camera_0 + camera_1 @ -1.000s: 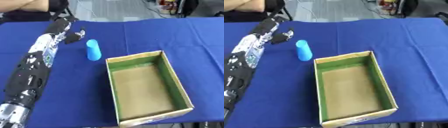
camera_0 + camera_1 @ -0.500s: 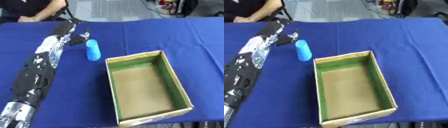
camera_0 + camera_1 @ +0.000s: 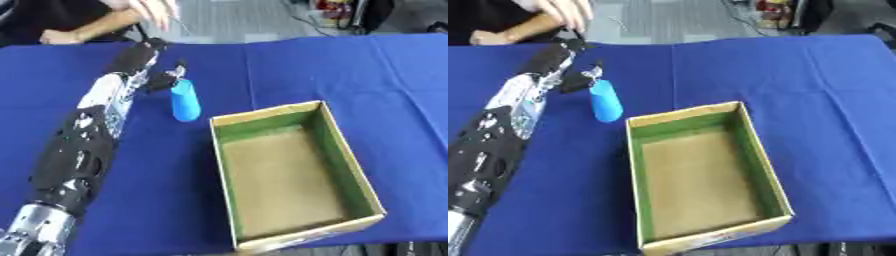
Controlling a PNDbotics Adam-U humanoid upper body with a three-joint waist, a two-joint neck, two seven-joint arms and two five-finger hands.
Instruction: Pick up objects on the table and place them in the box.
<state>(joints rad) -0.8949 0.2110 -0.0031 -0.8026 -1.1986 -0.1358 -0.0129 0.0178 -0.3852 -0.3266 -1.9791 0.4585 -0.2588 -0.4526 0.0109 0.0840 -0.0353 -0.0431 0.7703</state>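
A blue cylinder [image 3: 185,100] stands on the blue tablecloth, just left of the box's far corner. My left arm stretches from the lower left up along the cloth. Its hand [image 3: 143,56] lies to the left of the cylinder's top with the fingers stretched out and open. The thumb [image 3: 171,77] sticks out to the right and meets the cylinder's top. An open cardboard box [image 3: 758,158] with green inner walls and nothing in it stands right of centre. My right hand shows in neither view.
The blue tablecloth [image 3: 350,70] covers the whole table. At the far edge a person's arm [image 3: 83,30] rests beyond the table, and their raised hand [image 3: 560,10] hovers just beyond my left hand.
My left hand has slid to the right, bringing its thumb up against the top of the blue cylinder. The cylinder and box have not moved.
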